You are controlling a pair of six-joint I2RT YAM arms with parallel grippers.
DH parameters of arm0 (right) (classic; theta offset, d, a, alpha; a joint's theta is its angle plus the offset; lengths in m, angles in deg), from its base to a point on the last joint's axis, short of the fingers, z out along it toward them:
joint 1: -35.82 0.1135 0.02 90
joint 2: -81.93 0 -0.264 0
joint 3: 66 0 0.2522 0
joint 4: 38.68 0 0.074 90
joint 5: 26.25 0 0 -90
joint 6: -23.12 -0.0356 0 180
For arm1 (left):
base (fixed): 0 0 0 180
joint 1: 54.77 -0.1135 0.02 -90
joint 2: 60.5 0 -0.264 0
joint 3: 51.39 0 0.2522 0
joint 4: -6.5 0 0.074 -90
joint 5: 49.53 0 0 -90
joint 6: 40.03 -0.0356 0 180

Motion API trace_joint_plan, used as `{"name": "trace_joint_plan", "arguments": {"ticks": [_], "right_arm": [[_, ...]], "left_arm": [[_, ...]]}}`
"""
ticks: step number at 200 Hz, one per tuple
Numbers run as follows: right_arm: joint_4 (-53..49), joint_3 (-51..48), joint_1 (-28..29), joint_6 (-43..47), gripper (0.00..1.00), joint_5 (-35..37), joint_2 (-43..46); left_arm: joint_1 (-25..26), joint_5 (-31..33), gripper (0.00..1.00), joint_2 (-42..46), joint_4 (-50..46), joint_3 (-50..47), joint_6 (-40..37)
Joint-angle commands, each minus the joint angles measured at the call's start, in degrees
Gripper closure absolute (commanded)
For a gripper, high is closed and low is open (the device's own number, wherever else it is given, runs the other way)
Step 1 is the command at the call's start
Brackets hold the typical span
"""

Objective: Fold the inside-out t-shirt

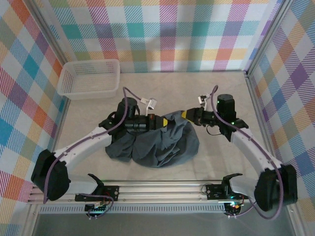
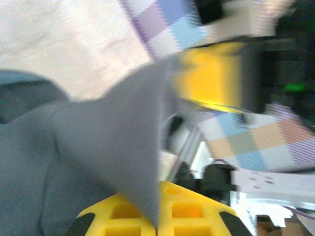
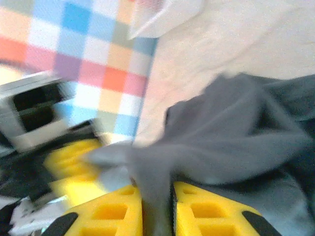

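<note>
Where the table meets the far-left corner of the checked walls, a white mesh basket sits with the pale tabletop showing through its floor, well apart from the cloth. To its right the left arm reaches in from the near-left base, and the left gripper has its yellow fingers pressed together on an upper fold of the inside-out t-shirt. The shirt lies as a crumpled dark slate-grey heap at the middle of the table, just ahead of the base rail. From the left wrist camera, the left gripper pinches a peaked ridge of the inside-out t-shirt between its two yellow pads, though the picture is blurred. Further right, the right gripper meets the same upper edge of the heap, very near the left one, its arm coming in from the near-right base. From the right wrist camera, the right gripper is opening around a gathered strip of the inside-out t-shirt, which spreads away to the right over the table.
</note>
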Motion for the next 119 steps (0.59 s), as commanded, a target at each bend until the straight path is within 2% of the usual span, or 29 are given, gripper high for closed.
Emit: {"name": "trace_joint_plan", "arguments": {"ticks": [1,16,22,34,49,64,78,83,103,119], "right_arm": [[-7.3,0.3,-2.6,8.8,0.79,-4.7,-10.4],[-7.5,0.3,-2.6,6.6,0.65,-4.1,-8.0],[-6.7,-1.0,-2.6,5.0,0.57,-1.6,-4.7],[-8.1,-3.6,-2.6,3.2,0.5,5.1,3.2],[-10.3,-5.9,-1.9,2.6,0.48,11.3,11.2],[-10.1,-8.3,2.4,4.1,0.48,18.0,19.4],[-9.4,-9.7,8.3,9.4,0.49,25.5,23.7],[-9.1,-10.1,11.7,13.7,0.49,30.7,24.6],[-6.8,-9.7,18.2,26.7,0.48,42.0,23.1],[-3.5,-9.3,21.2,35.1,0.47,45.3,19.8]], "left_arm": [[-0.1,-7.8,1.0,4.1,-1.6,4.8,2.4],[-0.3,-6.2,1.0,4.6,-6.5,5.1,-0.9],[-0.3,-5.6,1.0,4.5,-7.2,4.6,-1.5],[-0.2,-5.0,1.0,3.5,-6.3,3.6,-1.2],[-0.2,-4.9,1.0,1.9,-4.3,2.5,-0.2],[-0.1,-5.2,1.0,0.4,-2.9,1.9,0.0],[-0.2,-6.1,1.0,-1.2,-2.8,1.9,-0.3],[-0.1,-6.7,1.0,-1.7,-2.9,2.1,-0.7],[-0.2,-7.8,1.0,-3.3,-5.9,3.0,-3.0],[-0.1,-7.5,1.0,-3.8,-6.5,3.1,-3.2]]}}
